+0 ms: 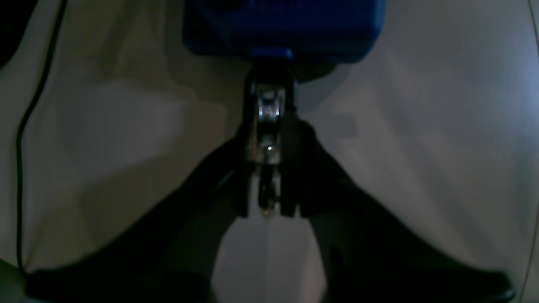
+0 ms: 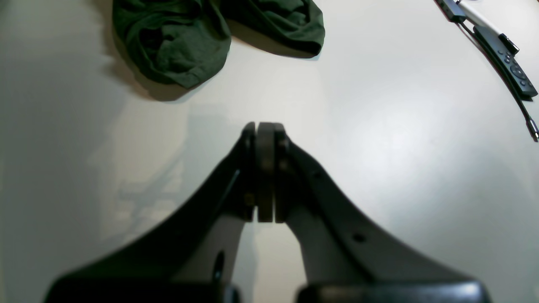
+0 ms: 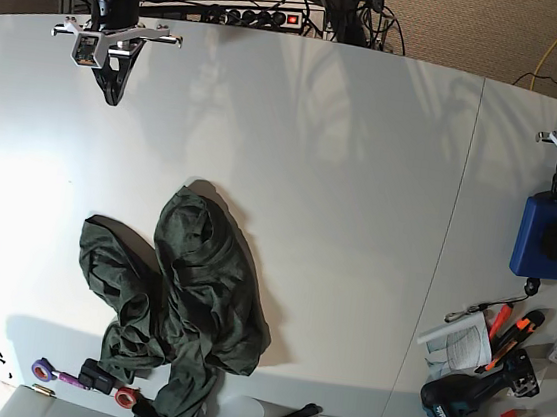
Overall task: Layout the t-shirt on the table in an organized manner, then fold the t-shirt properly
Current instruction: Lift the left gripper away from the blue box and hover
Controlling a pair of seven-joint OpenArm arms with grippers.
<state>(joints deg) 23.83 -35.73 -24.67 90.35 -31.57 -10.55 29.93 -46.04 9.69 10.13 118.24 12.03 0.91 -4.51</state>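
Two hands, and neither one is on the cloth yet. My right hand (image 2: 265, 172) hangs over bare white bench (image 3: 343, 176) with its pads pressed flat together, nothing between them. The t-shirt (image 3: 182, 303) lies in a crumpled dark green heap toward the near edge of the bench, well apart from both arms, folds piled over folds, one sleeve-like end trailing off near the rolls of tape (image 3: 44, 371).

My left hand (image 1: 269, 198) is pinched on a small metal fitting hanging from the blue pouch (image 3: 542, 236); that pouch sits far off on the other panel.

I judge the layout step has not begun. To do it well, I'd let that fitting go, bring both hands to the heap, and look for a hem or shoulder edge, not a bunched middle. Grabbing one layer only matters; a thick pinch would drag the whole lump instead of spreading it.
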